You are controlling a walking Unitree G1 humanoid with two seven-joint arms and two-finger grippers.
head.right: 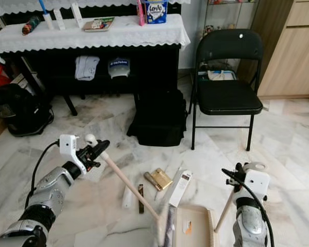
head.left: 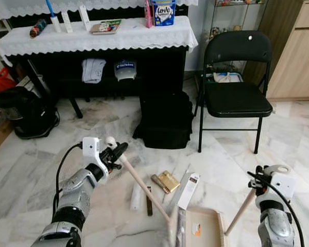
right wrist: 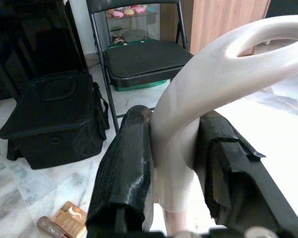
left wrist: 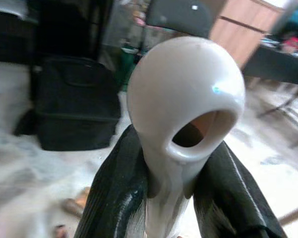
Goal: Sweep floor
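Note:
My left gripper (head.left: 115, 152) is shut on the white-capped top of a broom handle (left wrist: 184, 109). The pale wooden stick (head.left: 144, 188) slants down to the right, and the broom head (head.left: 172, 231) rests on the marble floor beside the beige dustpan (head.left: 203, 227). My right gripper (head.left: 261, 180) is shut on the dustpan's white looped handle (right wrist: 213, 74), whose stick (head.left: 240, 211) runs down to the pan. Litter lies just beyond the pan: a gold box (head.left: 169, 180), a white carton (head.left: 189, 190), a white tube (head.left: 136, 196) and a dark stick (head.left: 149, 201).
A black bag (head.left: 165, 121) sits on the floor ahead, with a black folding chair (head.left: 237, 95) to its right. Behind them stands a dark piano with a white lace cloth (head.left: 92, 36). A black appliance (head.left: 26, 110) is at the left and a wooden cabinet (head.left: 296, 56) at the right.

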